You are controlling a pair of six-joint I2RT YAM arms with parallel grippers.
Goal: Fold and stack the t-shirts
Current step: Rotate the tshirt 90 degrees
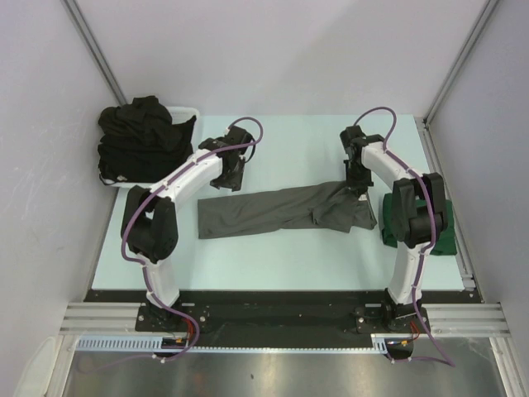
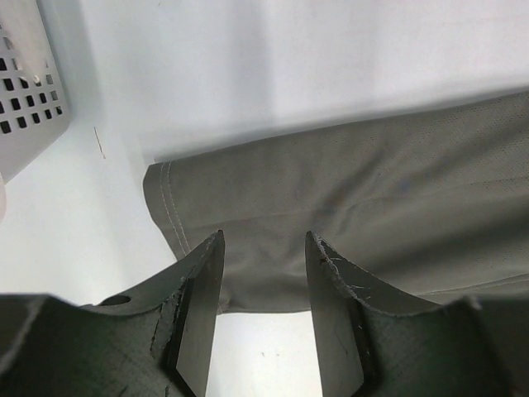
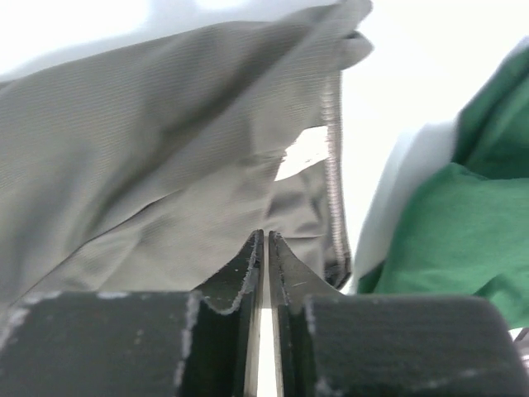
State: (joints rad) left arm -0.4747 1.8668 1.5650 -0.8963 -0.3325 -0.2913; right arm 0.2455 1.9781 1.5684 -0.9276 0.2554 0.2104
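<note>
Top view is bright with even overhead light, sharp; faint soft shadows by the arms on the table [image 1: 273, 265]. Left wrist: table blown out white, grey t-shirt [image 2: 372, 190] soft-focus, left hand [image 2: 264, 234] dark. Right wrist: glare at top, green t-shirt [image 3: 463, 231] blurred.

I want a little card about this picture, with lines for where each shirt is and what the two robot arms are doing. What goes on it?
grey t-shirt: lying in a long strip across the table
green t-shirt: at the table's right edge, partly behind the right arm
black t-shirts: heaped in the white basket, far left
left arm: jaws open above the grey t-shirt's left end
right arm: jaws closed, just above the grey t-shirt near its white label
</note>
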